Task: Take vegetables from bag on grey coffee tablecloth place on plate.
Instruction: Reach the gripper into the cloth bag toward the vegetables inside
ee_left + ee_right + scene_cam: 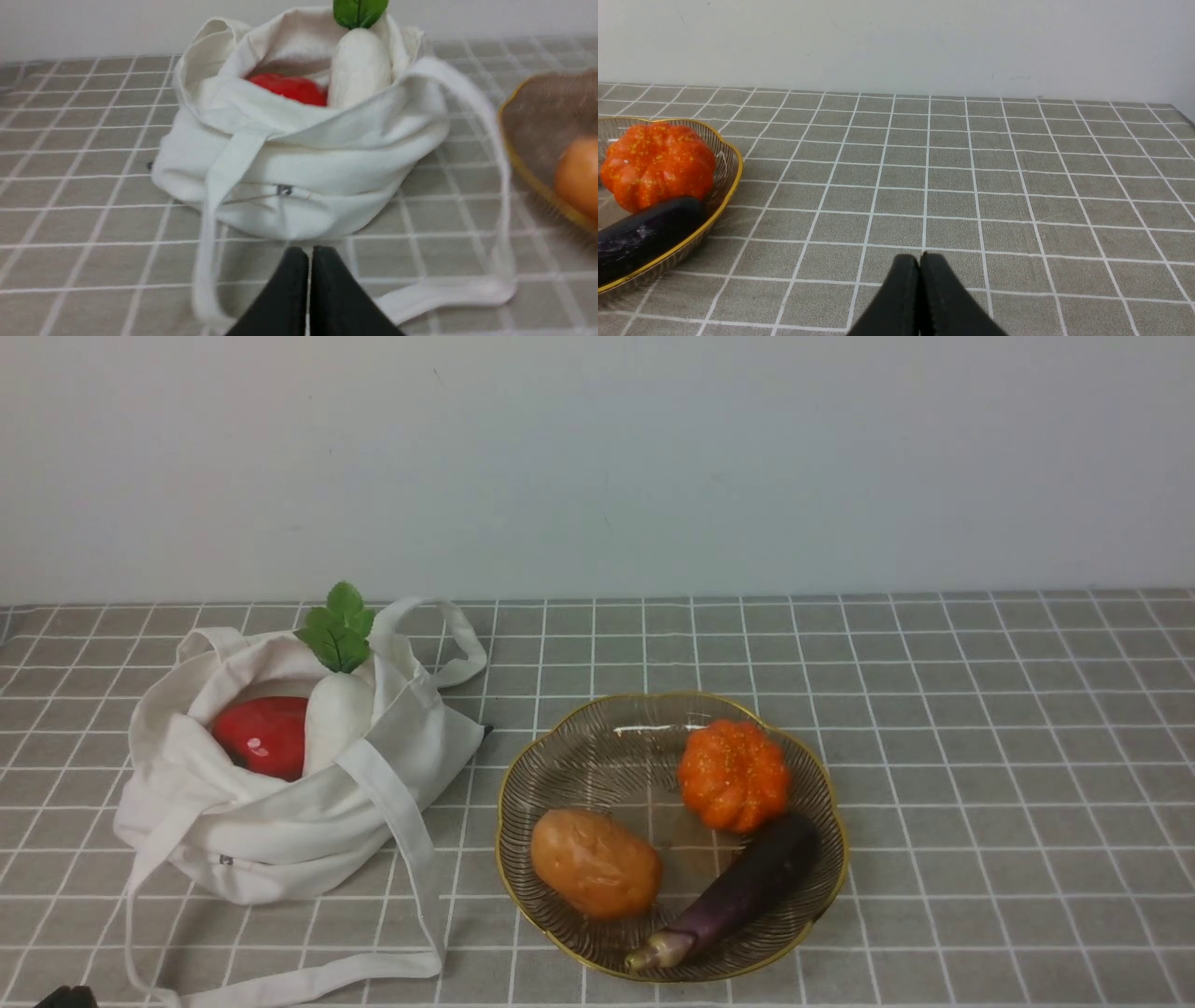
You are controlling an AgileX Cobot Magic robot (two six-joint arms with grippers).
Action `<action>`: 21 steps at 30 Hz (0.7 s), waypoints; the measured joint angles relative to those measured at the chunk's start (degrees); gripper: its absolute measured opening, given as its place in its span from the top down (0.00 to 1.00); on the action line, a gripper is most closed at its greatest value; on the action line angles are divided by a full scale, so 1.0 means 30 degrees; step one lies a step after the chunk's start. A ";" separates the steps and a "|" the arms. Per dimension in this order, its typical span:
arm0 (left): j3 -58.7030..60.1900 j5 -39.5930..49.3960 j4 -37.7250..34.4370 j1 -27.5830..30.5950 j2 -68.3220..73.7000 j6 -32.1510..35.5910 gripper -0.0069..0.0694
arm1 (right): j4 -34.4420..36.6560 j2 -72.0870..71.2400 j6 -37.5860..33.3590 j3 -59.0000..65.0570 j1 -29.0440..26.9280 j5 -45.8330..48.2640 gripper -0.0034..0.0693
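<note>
we look over a grey-brown tablecloth ruled with thin white lines into small squares, and it runs back to a plain pale wall. our left claw has its tips pressed together with nothing between them, and so does our right claw.

ahead of the left claw sits the off-white bag, slumped with its mouth open. inside it we see a glossy red vegetable and, beside it, a white radish whose green leafy top pokes up past the cloth. one long strap loops down onto the tablecloth on the near side of the bag — the side towards the left claw.

the plate, smoky glass with a gold scalloped rim, lies to the right of the left claw and to the left of the right claw. it holds a brown potato-like vegetable, an orange pumpkin and a dark eggplant, the last two close together.

the left wrist view gives us the whole bag but only an edge of the plate, with part of the brown one; the right wrist view shows the pumpkin and part of the eggplant — the bag's vegetables are out of its sight.
</note>
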 joint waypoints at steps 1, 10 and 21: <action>0.0000 -0.0618 -0.1196 0.0000 0.0000 -0.0404 0.92 | 0.0000 0.0000 0.0000 0.0000 0.0000 0.0000 0.98; -0.0199 -1.1031 -0.8918 0.0000 0.0000 -0.1047 0.92 | 0.0000 0.0000 0.0000 0.0000 0.0000 0.0000 0.98; -0.9049 -0.2981 -0.7107 0.0000 0.8536 0.3104 0.92 | 0.0000 0.0000 0.0000 0.0000 0.0000 0.0000 0.98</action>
